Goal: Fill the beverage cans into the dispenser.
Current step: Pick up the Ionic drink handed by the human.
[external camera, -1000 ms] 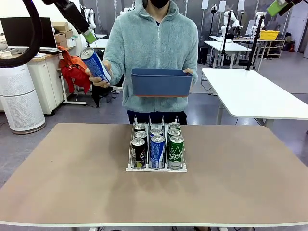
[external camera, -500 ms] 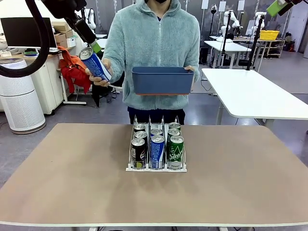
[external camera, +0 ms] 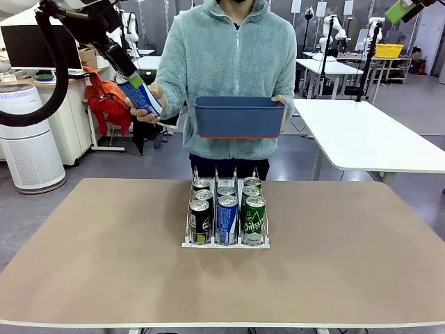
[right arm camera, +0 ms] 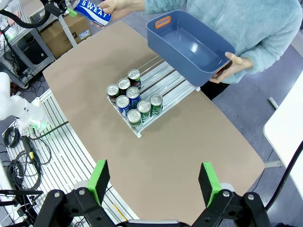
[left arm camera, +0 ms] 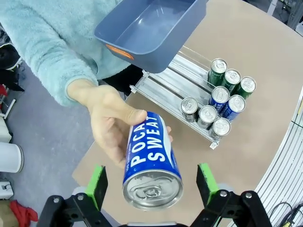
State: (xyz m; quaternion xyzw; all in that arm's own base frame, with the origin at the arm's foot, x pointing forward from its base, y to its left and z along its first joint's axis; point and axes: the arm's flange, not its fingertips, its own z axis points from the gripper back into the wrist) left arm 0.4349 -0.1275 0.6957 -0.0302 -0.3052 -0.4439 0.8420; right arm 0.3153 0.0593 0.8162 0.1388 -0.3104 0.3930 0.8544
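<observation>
A person's hand holds out a blue beverage can above the table's far left. My left gripper is open, its green pads standing on either side of the can's silver top without closing on it. The dispenser sits mid-table with several cans in its three lanes, black, blue and green. My right gripper hangs open and empty high at the right.
The person stands at the far side and holds a blue plastic tub above the dispenser's back end with the other hand. The brown table is bare around the rack. White tables stand behind at the right.
My left gripper has come down and to the right, so its fingers now flank the top of the held-out can. The person has shifted the tub slightly right.
</observation>
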